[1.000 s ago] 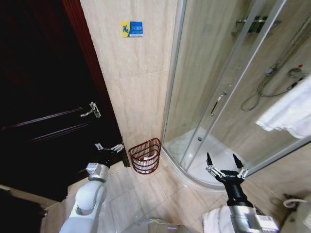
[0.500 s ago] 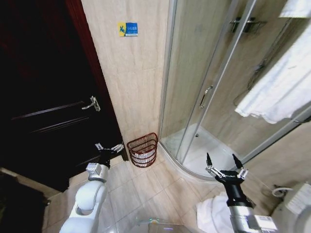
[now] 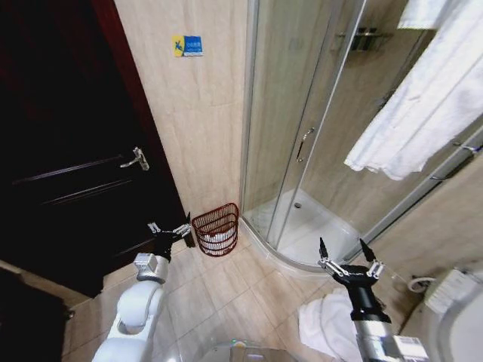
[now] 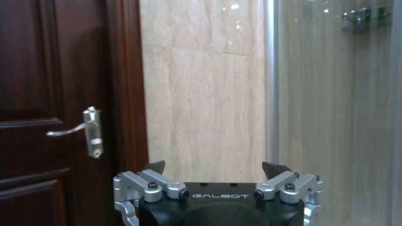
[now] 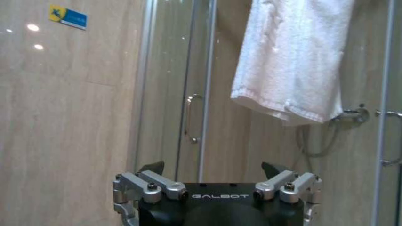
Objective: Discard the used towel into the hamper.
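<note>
Dark wood fills my left: the door (image 3: 68, 151) with its silver lever handle (image 3: 135, 159), which my left wrist view shows close up beside the door frame. My left hand (image 3: 169, 229) hangs low in front of that door, its fingers spread wide with nothing between them. Just to its right the hamper (image 3: 216, 228) stands on the tiled floor (image 3: 204, 294) against the beige wall, in the corner between the door frame and the glass shower enclosure (image 3: 302, 143). It is a small round basket of reddish-brown open weave with thin upright ribs, narrowing toward its base, and something white lies inside it. High on the wall above it is a small blue and yellow sign (image 3: 186, 45). Farther right, a white towel (image 3: 423, 98) hangs from a rail; my right wrist view shows its nubbly cloth and hemmed lower edge in front of the shower glass. My right hand (image 3: 346, 265) is held low near the shower's curved step, fingers wide apart and empty. Below it another white towel (image 3: 324, 332) lies crumpled on the floor.
</note>
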You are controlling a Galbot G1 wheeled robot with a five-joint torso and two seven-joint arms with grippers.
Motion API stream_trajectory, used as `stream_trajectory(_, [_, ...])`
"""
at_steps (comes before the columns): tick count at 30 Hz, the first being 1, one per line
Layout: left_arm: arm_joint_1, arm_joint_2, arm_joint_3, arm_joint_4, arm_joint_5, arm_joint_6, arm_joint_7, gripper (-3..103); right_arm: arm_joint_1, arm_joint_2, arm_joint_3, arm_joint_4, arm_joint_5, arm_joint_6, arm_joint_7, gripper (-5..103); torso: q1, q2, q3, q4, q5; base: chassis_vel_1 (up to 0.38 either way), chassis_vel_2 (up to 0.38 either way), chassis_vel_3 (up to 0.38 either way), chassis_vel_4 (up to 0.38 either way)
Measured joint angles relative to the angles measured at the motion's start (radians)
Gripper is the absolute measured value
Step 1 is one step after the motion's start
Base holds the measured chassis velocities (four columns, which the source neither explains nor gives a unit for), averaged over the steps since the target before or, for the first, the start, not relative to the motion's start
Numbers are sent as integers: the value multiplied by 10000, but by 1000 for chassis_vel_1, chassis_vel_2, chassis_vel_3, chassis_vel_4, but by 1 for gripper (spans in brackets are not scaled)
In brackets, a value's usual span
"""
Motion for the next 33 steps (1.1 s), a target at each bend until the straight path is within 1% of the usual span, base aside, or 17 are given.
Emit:
stream_trajectory(5, [-1,0,0,0,0,0,0,100,-23,3,2,0,29,2,57,100,-1,0,0,-4,1,-55,-39,-52,-63])
stream_trajectory(10, [2,0,0,0,0,0,0,100,-53,5,-37,10,2,-136,204,100,-5,1,-1,0,1,0,0,0,0])
stream_trajectory(19, [1,1,0,0,0,0,0,100,-45,2,-35,53,-89,-273,246,100,-3,0,-1,0,0,0,0,0,0])
stream_trajectory(33, [2,0,1,0,0,0,0,100,8,-39,28,-7,-74,-252,231,100,-5,2,-2,-2,1,-64,-96,48,81])
